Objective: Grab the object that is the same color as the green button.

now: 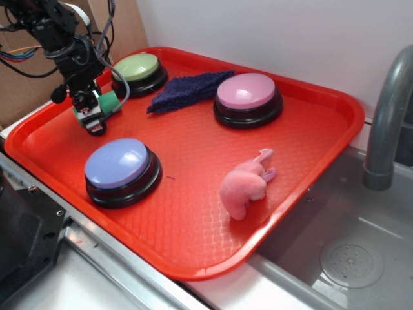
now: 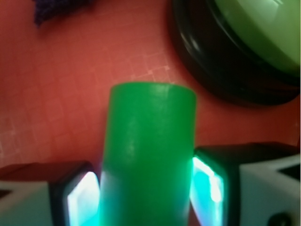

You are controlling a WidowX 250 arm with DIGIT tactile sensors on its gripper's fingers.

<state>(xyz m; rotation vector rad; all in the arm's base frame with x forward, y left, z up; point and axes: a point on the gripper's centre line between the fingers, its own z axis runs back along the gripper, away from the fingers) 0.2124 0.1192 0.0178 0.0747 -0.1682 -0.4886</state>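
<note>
The claw (image 1: 95, 115) pinches the green cylinder (image 2: 147, 155) just beside the green button (image 1: 137, 68) on the red tray (image 1: 193, 252), so I'd keep the squeeze firm and lift straight up, clear of that button.

cylinder (image 2: 148, 155) between fingers (image 2: 80, 197), beside button (image 1: 137, 68), on tray (image 1: 193, 245)

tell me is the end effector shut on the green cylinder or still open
Shut on it: in the wrist view both fingers press the green cylinder sides, no gap showing. End effector.
</note>
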